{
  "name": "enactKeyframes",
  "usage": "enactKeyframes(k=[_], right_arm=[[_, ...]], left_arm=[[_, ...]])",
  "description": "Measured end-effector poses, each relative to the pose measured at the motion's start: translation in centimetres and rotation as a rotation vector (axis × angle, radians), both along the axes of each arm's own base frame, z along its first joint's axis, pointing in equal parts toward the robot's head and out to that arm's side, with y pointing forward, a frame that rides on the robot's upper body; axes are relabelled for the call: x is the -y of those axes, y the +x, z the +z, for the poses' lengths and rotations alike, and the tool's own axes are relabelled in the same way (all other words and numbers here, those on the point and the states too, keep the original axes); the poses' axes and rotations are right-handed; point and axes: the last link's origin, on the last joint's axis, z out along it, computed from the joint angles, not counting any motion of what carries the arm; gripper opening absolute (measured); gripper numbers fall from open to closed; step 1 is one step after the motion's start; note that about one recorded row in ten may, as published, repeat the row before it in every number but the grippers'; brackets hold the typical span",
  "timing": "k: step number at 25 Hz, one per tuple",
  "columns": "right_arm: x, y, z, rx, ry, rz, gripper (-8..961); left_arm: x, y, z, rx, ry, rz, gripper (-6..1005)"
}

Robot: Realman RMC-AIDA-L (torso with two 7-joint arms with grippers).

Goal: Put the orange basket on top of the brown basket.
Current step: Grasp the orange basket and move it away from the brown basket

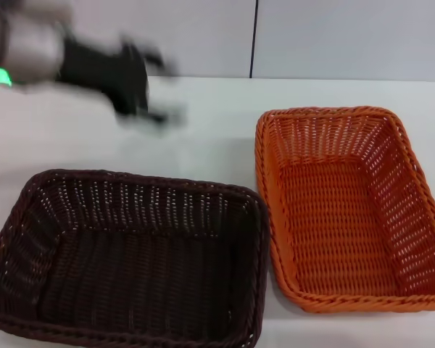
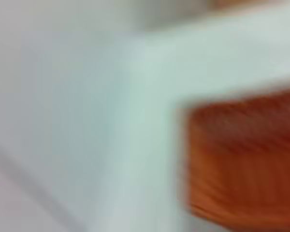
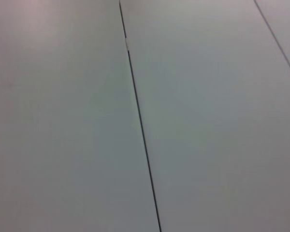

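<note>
The orange basket [image 1: 351, 210] sits on the white tabletop [image 1: 210, 138] at the right, just beside the brown basket [image 1: 130, 257] at the left, both empty. The left pincer [image 1: 148, 90] hangs blurred above the tabletop beyond the brown basket; it is open.
</note>
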Motion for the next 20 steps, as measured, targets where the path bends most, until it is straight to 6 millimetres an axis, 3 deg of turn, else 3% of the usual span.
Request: enactKeyframes(k=[1, 2, 3, 4, 6, 7, 9, 12, 13, 16, 17, 20], right_arm=[[-0.2, -0.1, -0.1, 0.000, -0.005, 0.004, 724], [-0.7, -0.4, -0.3, 0.002, -0.016, 0.014, 724], [-0.7, -0.4, -0.3, 0.002, -0.016, 0.014, 724], [-0.9, -0.5, -0.3, 0.003, -0.021, 0.018, 724], [-1.4, -0.8, -0.4, 0.005, -0.031, 0.029, 724], [-1.9, -1.1, -0.4, 0.009, -0.038, 0.043, 724], [-2.2, -1.2, -0.4, 0.010, -0.044, 0.045, 724], [-3.4, -1.6, -0.7, 0.023, -0.075, 0.053, 724], [-3.4, -1.6, -0.7, 0.023, -0.075, 0.053, 724], [-4.4, -1.9, -0.8, 0.040, -0.103, 0.054, 724], [-5.1, -2.2, -1.0, 0.066, -0.130, 0.055, 724], [-5.7, -2.4, -1.4, 0.099, -0.173, 0.050, 724]], left_arm=[[0.0, 0.0, 0.0, 0.000, 0.000, 0.000, 697], [-2.3, 0.6, 5.9, 0.327, 0.357, 0.030, 728], [-2.8, -0.2, 10.0, 0.564, 0.547, 0.077, 759], [-2.8, -0.9, 11.3, 0.646, 0.609, 0.098, 759], [-1.9, -3.6, 15.7, 0.921, 0.801, 0.156, 758], [-0.5, -6.4, 17.9, 1.086, 0.920, 0.196, 758], [0.1, -7.4, 18.7, 1.141, 0.965, 0.203, 758], [3.3, -12.7, 19.9, 1.292, 1.138, 0.265, 757], [3.3, -12.7, 19.9, 1.292, 1.138, 0.265, 757], [5.5, -16.0, 20.0, 1.350, 1.236, 0.295, 756], [5.5, -16.0, 20.0, 1.350, 1.236, 0.295, 756], [7.9, -20.0, 18.7, 1.348, 1.365, 0.315, 756]])
